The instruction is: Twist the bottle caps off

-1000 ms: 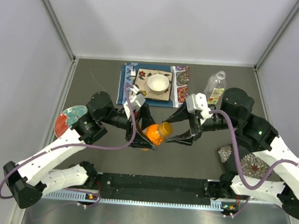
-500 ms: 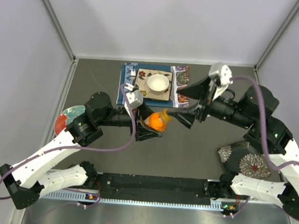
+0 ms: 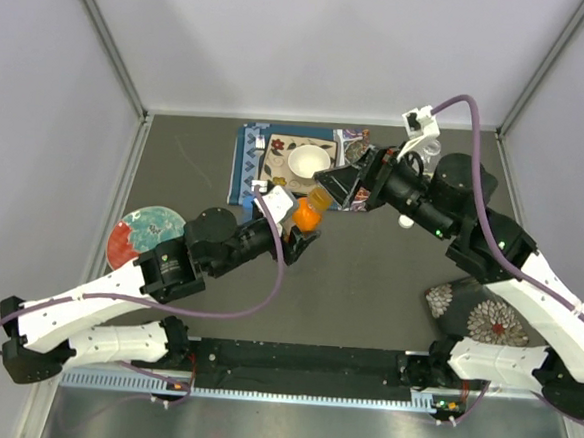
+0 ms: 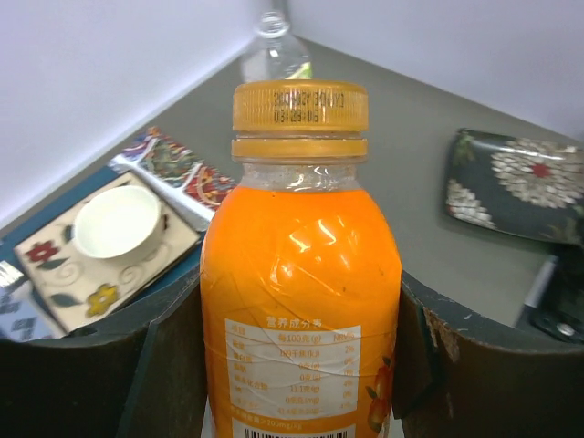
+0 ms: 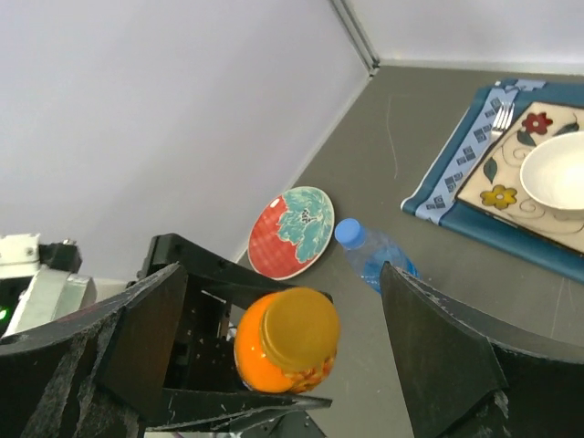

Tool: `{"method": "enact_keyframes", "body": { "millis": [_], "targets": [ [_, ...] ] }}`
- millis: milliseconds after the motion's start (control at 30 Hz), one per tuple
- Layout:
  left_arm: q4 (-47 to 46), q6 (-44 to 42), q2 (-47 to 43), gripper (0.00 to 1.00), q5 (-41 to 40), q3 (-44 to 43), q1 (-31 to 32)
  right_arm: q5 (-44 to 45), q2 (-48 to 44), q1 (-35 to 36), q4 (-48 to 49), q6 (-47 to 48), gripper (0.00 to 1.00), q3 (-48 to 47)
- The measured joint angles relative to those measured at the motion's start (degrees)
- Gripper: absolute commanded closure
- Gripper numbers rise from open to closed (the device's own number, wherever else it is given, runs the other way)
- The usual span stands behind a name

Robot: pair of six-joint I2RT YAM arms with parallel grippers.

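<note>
The orange cap (image 3: 319, 199) sits screwed onto the neck of the orange bottle (image 3: 305, 216). Its tamper ring is closed up beneath it, so this one reads as not yet undone. The bottle is near the middle of the scene, apparently held off the tabletop (image 3: 368, 284), just in front of the placemat (image 3: 248, 166) that carries the white bowl (image 3: 309, 162).

The left end effector (image 3: 302, 225) is clamped on the bottle's body, one finger on each side of the label. The neck and cap are left fully exposed. That low grip looks deliberate: it braces the bottle against turning and leaves room above. The bottle is tilted so the cap points toward the other arm.

The right end effector (image 5: 283, 301) has its fingers spread wide apart and holds nothing. From its own camera the cap lies between the two fingers and beyond their tips, with no contact visible. It looks lined up to close around the cap and twist.

Farther out, a blue cap (image 5: 349, 233) is on a clear bottle (image 5: 383, 260) standing upright on the tabletop, near a red and green plate (image 5: 292, 231).
</note>
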State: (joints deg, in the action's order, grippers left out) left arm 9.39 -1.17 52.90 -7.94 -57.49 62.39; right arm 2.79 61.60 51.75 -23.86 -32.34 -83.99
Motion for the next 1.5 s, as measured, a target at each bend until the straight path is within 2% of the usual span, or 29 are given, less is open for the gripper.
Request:
{"method": "enact_keyframes", "body": {
  "millis": [100, 233, 467, 667, 900, 1067, 1233, 1267, 1500],
  "targets": [
    [-0.1, -1.0, 0.1, 0.69, -6.4, 0.0, 1.1, 0.9, 0.8, 0.0, -0.3, -1.9, 0.13, 0.5],
    [-0.3, -1.8, 0.1, 0.68, -10.5, 0.0, 1.7, 1.0, 1.4, 0.0, -0.4, -3.9, 0.15, 1.0],
    [-0.4, -1.9, 0.9, 0.68, -11.7, 0.0, 1.9, 0.5, 3.1, 0.2, 0.0, -5.4, 0.17, 1.6],
    [-0.6, -1.9, 1.4, 0.68, -11.6, 0.1, 2.0, -0.4, 4.6, 0.3, 0.4, -5.8, 0.26, 3.0],
    [-0.8, -1.9, 1.4, 0.68, -11.7, 0.2, 2.1, -1.4, 4.9, 0.4, 1.2, -6.2, 0.48, 3.9],
    [-0.7, -1.9, 1.4, 0.68, -11.7, 0.2, 2.2, -2.0, 4.9, 0.4, 1.6, -6.3, 0.61, 4.9],
    [-1.2, -1.9, 1.3, 0.67, -11.9, 0.4, 2.2, -2.0, 4.9, 0.4, 1.9, -6.3, 0.86, 4.9],
    [-1.4, -1.9, 1.2, 0.67, -11.9, 0.5, 2.2, -2.1, 4.8, 0.4, 1.9, -6.2, 1.00, 5.0],
    [-2.4, -1.9, -1.3, 0.68, -7.8, 2.1, 2.2, -6.2, 3.5, 0.5, 2.3, -1.2, 1.00, 5.3]
  ]
}}
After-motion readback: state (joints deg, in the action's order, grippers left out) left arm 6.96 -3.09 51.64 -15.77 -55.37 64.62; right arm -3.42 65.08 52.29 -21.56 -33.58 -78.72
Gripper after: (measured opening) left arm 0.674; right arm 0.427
